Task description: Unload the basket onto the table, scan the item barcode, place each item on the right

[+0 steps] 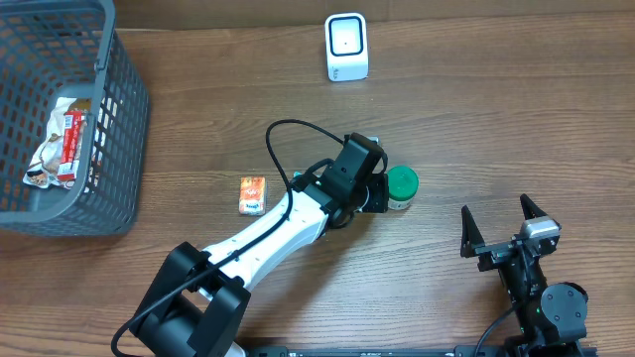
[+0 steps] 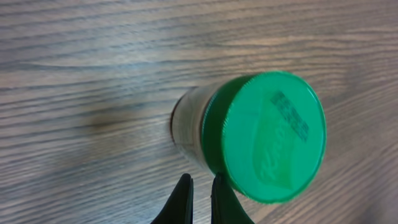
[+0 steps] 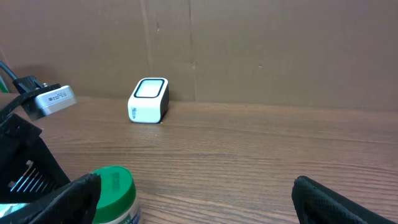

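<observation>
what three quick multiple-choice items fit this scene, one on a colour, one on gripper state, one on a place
1. What colour is the lid of the jar?
A red
B green
C blue

2. How do the left gripper and right gripper stand?
A left shut, right open
B both open
C left open, right shut

3. Where is the white scanner?
A on the far side of the table, apart from the jar
B on top of the jar
C between the right gripper's fingers

Answers:
1 B, the left wrist view shows a green lid.
2 A, the left fingers almost meet on nothing and the right ones are spread wide.
3 A, the overhead view shows it standing alone.
</observation>
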`<action>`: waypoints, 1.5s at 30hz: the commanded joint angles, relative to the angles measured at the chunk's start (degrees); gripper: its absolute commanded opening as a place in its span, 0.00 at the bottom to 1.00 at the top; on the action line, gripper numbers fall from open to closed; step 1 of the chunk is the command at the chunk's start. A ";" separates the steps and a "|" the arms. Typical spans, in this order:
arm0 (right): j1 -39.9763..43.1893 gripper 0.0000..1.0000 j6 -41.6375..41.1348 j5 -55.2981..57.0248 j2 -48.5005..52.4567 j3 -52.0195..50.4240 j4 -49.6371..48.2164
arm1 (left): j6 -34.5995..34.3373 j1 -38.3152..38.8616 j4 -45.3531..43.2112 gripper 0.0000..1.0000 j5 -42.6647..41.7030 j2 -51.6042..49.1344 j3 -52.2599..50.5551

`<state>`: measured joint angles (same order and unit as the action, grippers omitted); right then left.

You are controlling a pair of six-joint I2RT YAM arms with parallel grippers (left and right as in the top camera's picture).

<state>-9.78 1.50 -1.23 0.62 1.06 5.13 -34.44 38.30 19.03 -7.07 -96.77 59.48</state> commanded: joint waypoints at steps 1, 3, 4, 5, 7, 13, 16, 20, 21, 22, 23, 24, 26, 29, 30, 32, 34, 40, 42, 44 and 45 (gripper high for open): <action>0.15 1.00 0.04 0.24 -0.46 -0.59 -0.31 | -0.98 1.09 -0.76 0.04 -2.14 -0.44 -0.15; 0.15 1.00 0.04 0.24 -0.46 -0.59 -0.33 | -0.98 1.25 -1.31 0.04 -3.17 -0.44 -0.15; 0.15 1.00 0.04 0.24 -0.46 -0.59 -0.33 | -0.96 1.27 -1.62 0.04 -3.43 -0.44 -0.15; 0.15 1.00 0.04 0.24 -0.46 -0.59 -0.31 | -0.87 1.25 -1.88 0.04 -3.41 -0.44 -0.13; 0.15 1.00 0.04 0.24 -0.46 -0.59 -0.31 | -0.28 0.87 -1.95 0.04 -2.78 -0.24 0.17; 0.15 1.00 0.04 0.24 -0.46 -0.59 -0.31 | 1.20 -6.93 4.57 0.04 0.20 3.06 3.41; 0.15 1.00 0.04 0.24 -0.46 -0.59 -0.31 | 3.54 -12.83 9.11 0.04 0.17 5.25 4.44; 0.15 1.00 0.04 0.24 -0.46 -0.59 -0.33 | 8.48 -20.98 16.57 0.04 0.28 6.58 4.44; 0.15 1.00 0.04 0.24 -0.46 -0.59 -0.31 | 9.79 -22.95 18.80 0.04 0.48 6.45 4.44; 0.15 1.00 0.04 0.24 -0.46 -0.59 -0.33 | 10.71 -24.57 20.87 0.04 1.27 6.19 4.44; 0.15 1.00 0.04 0.24 -0.46 -0.59 -0.33 | 11.43 -25.90 22.84 0.04 2.34 6.08 4.42; 0.15 1.00 0.04 0.24 -0.46 -0.59 -0.33 | 12.17 -27.28 24.72 0.04 3.93 5.75 4.37; 0.15 1.00 0.04 0.24 -0.46 -0.59 -0.33 | 13.33 -29.22 27.39 0.04 6.47 5.22 4.26; 0.15 1.00 0.04 0.24 -0.46 -0.59 -0.31 | 15.89 -30.25 27.65 0.04 6.12 4.13 3.48; 0.15 1.00 0.04 0.24 -0.46 -0.59 -0.33 | 16.28 -30.23 27.45 0.04 5.92 3.63 3.17; 0.15 1.00 0.04 0.24 -0.46 -0.59 -0.31 | 16.28 -29.53 27.12 0.04 5.77 2.32 2.56; 0.15 1.00 0.04 0.24 -0.46 -0.59 -0.33 | 16.26 -28.70 26.82 0.04 5.81 0.42 2.23; 0.15 1.00 0.04 0.24 -0.46 -0.59 -0.33 | 16.26 -26.62 25.31 0.04 4.17 -6.58 2.12; 0.15 1.00 0.04 0.24 -0.46 -0.59 -0.33 | 16.31 -25.75 24.94 0.04 1.25 -8.31 2.12; 0.15 1.00 0.04 0.24 -0.46 -0.59 -0.33 | 16.48 -24.85 24.33 0.04 -0.92 -9.05 2.12; 0.15 1.00 0.04 0.24 -0.46 -0.59 -0.33 | 16.50 -24.13 23.93 0.04 -1.84 -9.29 2.12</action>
<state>-9.78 1.48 -1.23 0.62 1.06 5.13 -19.22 12.51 43.62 -4.51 -104.97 62.13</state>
